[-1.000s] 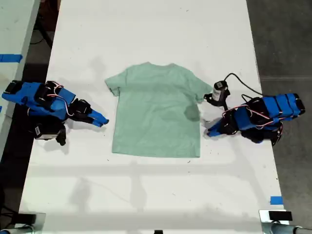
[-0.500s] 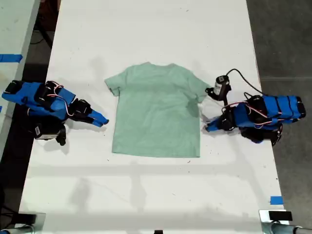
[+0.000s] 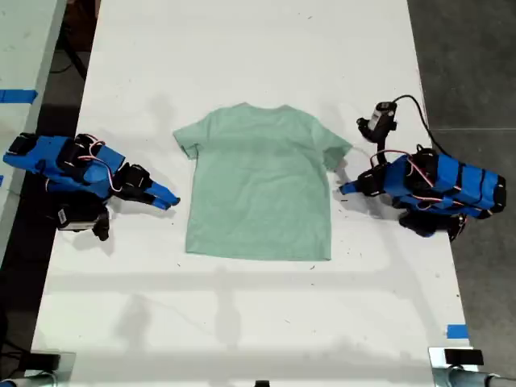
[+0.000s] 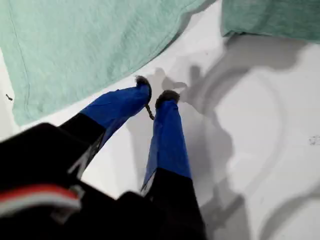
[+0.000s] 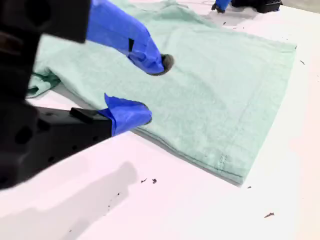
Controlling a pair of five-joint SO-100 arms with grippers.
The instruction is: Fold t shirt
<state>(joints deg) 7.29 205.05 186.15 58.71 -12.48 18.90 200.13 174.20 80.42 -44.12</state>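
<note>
Now watch the exterior view's right. My first gripper (image 3: 345, 189) has swung up along the shirt's side in the last second. It has gone from beside the lower body to just under the sleeve (image 3: 334, 149). Its wrist camera rose with it. The fingertips are pinched nearly together with nothing between them, and they sit on the table (image 3: 242, 48) just off the cloth edge.

On the exterior view's left, my second gripper (image 3: 171, 200) hasn't budged. Its jaws are spread and empty, and the tip is close to the opposite side of the cloth without touching it.

You'll see the t shirt (image 3: 258, 181) hasn't shifted either. It lies flat in the middle of the table between the two arms, with the neck toward the exterior view's top and the hem toward its bottom. There's no crease or lifted corner yet.

So what does that mean for you? As I read it, no fold has begun and this is the lining-up. The first arm seems to be choosing its grab point near the sleeve. It will have to open those fingers before it can take any cloth, and the second arm has yet to close in on its side.
</note>
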